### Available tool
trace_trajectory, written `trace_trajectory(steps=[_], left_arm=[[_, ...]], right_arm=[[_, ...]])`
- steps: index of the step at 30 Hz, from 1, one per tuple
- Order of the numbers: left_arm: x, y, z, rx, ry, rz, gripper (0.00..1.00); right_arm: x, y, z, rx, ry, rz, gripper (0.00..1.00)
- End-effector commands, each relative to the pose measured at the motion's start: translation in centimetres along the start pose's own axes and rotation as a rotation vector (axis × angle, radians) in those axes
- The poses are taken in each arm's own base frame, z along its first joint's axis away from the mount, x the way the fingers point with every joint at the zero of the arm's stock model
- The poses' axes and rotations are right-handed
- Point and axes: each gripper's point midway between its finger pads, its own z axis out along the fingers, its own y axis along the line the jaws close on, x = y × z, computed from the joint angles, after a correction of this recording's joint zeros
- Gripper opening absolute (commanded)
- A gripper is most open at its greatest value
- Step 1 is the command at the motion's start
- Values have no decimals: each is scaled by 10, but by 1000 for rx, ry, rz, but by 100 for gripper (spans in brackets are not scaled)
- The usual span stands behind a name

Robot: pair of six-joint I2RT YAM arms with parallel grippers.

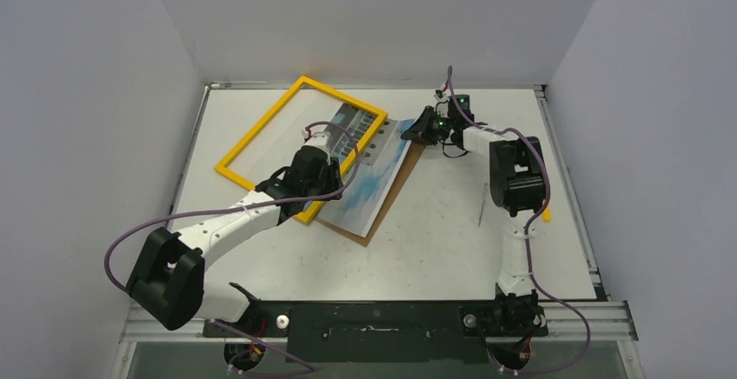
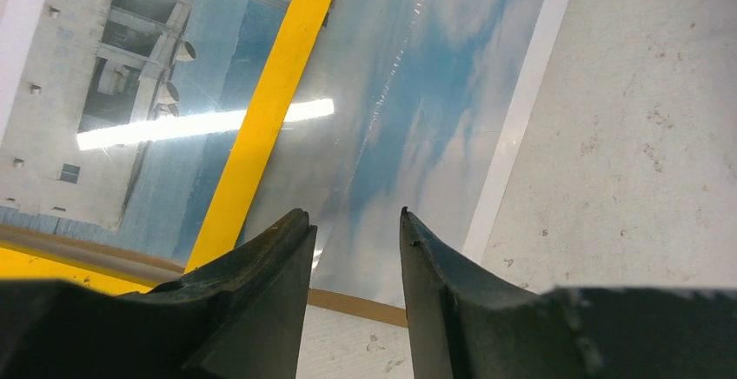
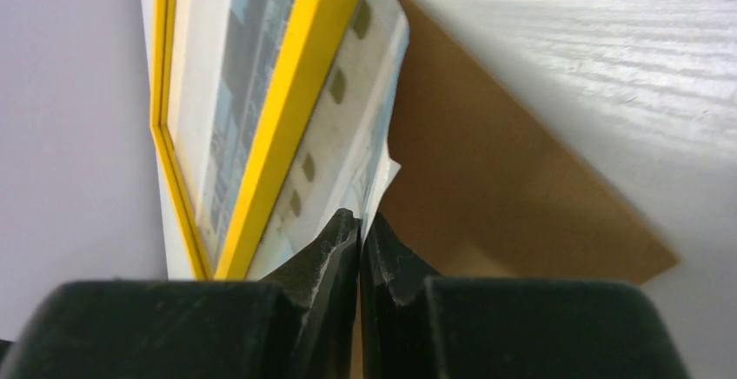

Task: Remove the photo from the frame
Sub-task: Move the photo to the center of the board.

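Note:
The yellow frame lies at the table's back left. The photo has slid partly out to the right and lies over the brown backing board. My left gripper hovers over the frame's right bar, open and empty. In its wrist view the gripper is above the photo, with the yellow bar to its left. My right gripper is at the photo's far right corner. In its wrist view the gripper is shut on the photo's curled edge, beside the frame and above the backing.
A thin screwdriver shaft lies on the table by the right arm, with a bit of yellow handle showing behind the arm. White walls enclose the table on the left, back and right.

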Motion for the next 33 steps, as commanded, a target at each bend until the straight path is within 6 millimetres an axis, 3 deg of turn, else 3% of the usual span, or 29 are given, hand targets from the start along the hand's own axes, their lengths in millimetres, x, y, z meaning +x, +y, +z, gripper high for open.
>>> trace_trajectory(steps=[1,9,11,14,16,19,21,25,30,33], left_arm=[[-28,-16,-12,84,-90,19,41],[-26,-42,-17,223,-95,73,55],[-21,-58,-19,305,-75,97,59],[-11,-86,-25,374,-61,184,74],[-5,-98,-26,325,-63,261,86],[0,-116,-27,297,-58,324,91],[1,-120,-25,269,-62,334,92],[-11,-107,-21,193,-99,251,92],[-16,-135,-24,333,-100,257,90],[-13,-138,-20,331,-89,233,90]], right_arm=[[-36,61,-43,-14,-114,-82,5],[-16,57,-68,86,-95,-35,5],[-9,53,-70,102,-91,-21,5],[-5,48,-77,127,-118,4,5],[-4,46,-85,150,-137,12,5],[-3,44,-102,191,-165,14,5],[-6,44,-121,215,-190,-6,5],[-11,27,-162,364,-214,-42,5],[-5,14,-207,504,-201,-56,6],[2,8,-231,591,-193,-77,9]])
